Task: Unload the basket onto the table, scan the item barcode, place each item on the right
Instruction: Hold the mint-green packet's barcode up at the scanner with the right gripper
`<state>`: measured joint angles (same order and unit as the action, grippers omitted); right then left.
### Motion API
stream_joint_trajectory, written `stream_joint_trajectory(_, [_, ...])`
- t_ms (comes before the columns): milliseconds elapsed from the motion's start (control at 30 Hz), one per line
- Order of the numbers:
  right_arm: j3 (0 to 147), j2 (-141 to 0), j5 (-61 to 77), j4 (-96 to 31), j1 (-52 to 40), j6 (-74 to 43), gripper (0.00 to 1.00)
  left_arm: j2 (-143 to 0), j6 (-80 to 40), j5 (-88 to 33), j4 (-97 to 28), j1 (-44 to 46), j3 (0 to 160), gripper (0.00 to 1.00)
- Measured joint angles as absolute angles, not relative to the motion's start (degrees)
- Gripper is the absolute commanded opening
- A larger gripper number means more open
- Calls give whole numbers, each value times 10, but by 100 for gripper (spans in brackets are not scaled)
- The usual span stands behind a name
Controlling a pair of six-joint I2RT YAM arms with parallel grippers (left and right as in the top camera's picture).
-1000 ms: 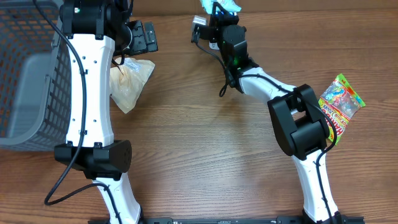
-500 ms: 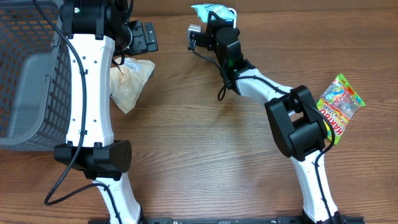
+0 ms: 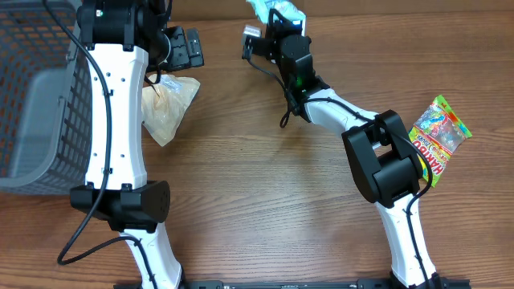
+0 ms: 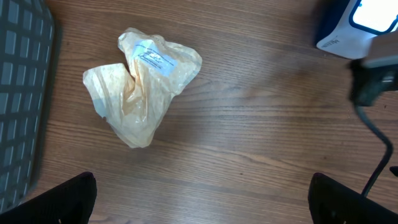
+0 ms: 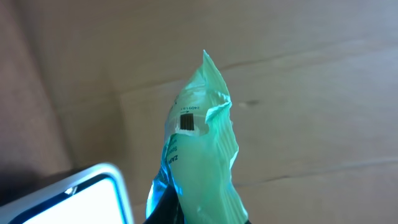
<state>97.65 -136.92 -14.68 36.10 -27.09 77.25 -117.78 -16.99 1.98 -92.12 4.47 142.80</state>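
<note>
Packet (image 3: pixel 271 8) has shifted slightly since a second ago. I log it just beside the scanner (image 5: pixel 81 196), right gripper (image 3: pixel 277 24) clamped on it. Left gripper (image 4: pixel 208 202) is spread apart.

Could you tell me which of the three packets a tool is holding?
The turquoise packet, in the right tool; the tan bag and candy bag lie loose on the table.

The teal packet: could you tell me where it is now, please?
The teal packet is top centre in the overhead view, pinched in the right claw; the right wrist view shows it beside the scanner's lit window.
</note>
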Motion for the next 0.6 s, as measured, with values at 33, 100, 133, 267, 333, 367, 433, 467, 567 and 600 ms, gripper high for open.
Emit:
stream_joint_trajectory(33, [977, -1369, -149, 373, -271, 762, 4, -1178, -170, 20, -921, 45, 1428, 100])
stream_joint_trajectory(100, [978, -1369, -152, 399, -271, 741, 4, -1178, -170, 20, -921, 45, 1428, 100])
stream_joint_trajectory(133, [978, -1369, -155, 414, -271, 733, 4, -1178, -170, 20, -921, 45, 1428, 100])
stream_joint_trajectory(267, [978, -1369, -158, 433, -271, 717, 4, -1178, -170, 20, -921, 45, 1428, 100])
stream_joint_trajectory(333, [978, -1369, -159, 429, -271, 713, 4, -1178, -170, 20, -921, 45, 1428, 100])
stream_joint_trajectory(367, [978, -1369, -160, 422, -271, 711, 4, -1178, -170, 20, -921, 45, 1428, 100])
stream_joint_trajectory(433, [978, -1369, -161, 402, -271, 704, 4, -1178, -170, 20, -921, 45, 1428, 100])
stream_joint_trajectory(467, [978, -1369, -160, 384, -271, 700, 4, -1178, -170, 20, -921, 45, 1428, 100])
stream_joint_trajectory(567, [979, -1369, -159, 332, -272, 689, 4, -1178, -170, 20, -921, 45, 1428, 100])
stream_joint_trajectory(600, [979, -1369, -158, 321, -272, 685, 4, -1178, -170, 20, -921, 45, 1428, 100])
